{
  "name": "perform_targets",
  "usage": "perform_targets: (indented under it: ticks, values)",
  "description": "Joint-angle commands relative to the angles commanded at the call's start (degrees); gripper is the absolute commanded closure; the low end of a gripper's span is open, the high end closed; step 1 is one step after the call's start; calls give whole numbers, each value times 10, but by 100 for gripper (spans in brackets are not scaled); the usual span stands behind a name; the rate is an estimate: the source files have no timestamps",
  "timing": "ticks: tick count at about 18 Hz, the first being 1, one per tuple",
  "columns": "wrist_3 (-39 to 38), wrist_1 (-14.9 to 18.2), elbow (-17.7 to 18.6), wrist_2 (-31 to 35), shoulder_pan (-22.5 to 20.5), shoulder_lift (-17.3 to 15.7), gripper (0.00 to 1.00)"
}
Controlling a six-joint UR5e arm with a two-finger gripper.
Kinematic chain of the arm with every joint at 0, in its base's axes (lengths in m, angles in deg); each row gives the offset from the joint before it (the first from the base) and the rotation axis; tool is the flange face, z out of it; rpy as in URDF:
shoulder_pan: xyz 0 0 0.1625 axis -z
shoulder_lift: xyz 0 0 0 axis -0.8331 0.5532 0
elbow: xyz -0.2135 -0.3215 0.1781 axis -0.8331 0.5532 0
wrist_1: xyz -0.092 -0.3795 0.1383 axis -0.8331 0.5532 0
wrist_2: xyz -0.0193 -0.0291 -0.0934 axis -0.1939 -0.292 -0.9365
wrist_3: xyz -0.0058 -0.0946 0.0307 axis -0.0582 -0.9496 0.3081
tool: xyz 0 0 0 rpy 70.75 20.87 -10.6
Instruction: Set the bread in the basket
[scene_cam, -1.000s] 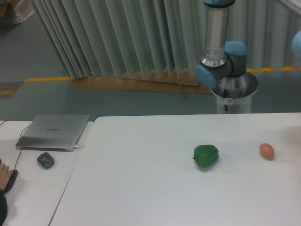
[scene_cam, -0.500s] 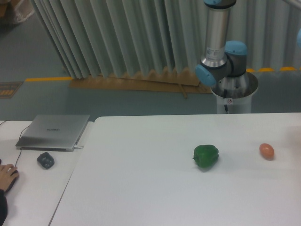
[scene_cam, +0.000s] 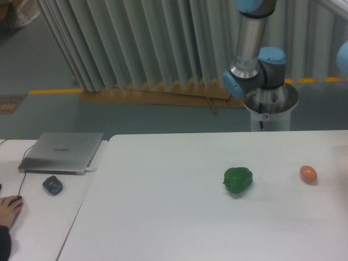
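Bread, basket, gripper all sitting out of frame, jaw state unknown; green pepper (scene_cam: 238, 180) lying mid-desk; task showing nothing done.

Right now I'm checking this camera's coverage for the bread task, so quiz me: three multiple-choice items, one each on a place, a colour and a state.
1. Where is the laptop?
A. Left of the pepper
B. Right of the egg-shaped thing
C. Between the two

2. What colour is the pepper?
A. Red
B. Green
C. Yellow

3. What state is the laptop in?
A. Open
B. Lid shut
C. Standing on edge

Answers:
1 A: it lies on the far-left table, well left of the pepper.
2 B: the pepper is plainly green.
3 B: its grey lid lies flat and closed.

The egg-shaped thing sits farthest right. No bread, basket or pincer is in view.
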State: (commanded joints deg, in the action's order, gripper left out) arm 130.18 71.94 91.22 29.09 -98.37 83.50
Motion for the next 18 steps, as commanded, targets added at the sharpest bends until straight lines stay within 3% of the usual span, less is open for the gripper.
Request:
perform_targets:
  ticks: [18]
  values:
    - [-3, 7, 7, 0, -7, -20, 0]
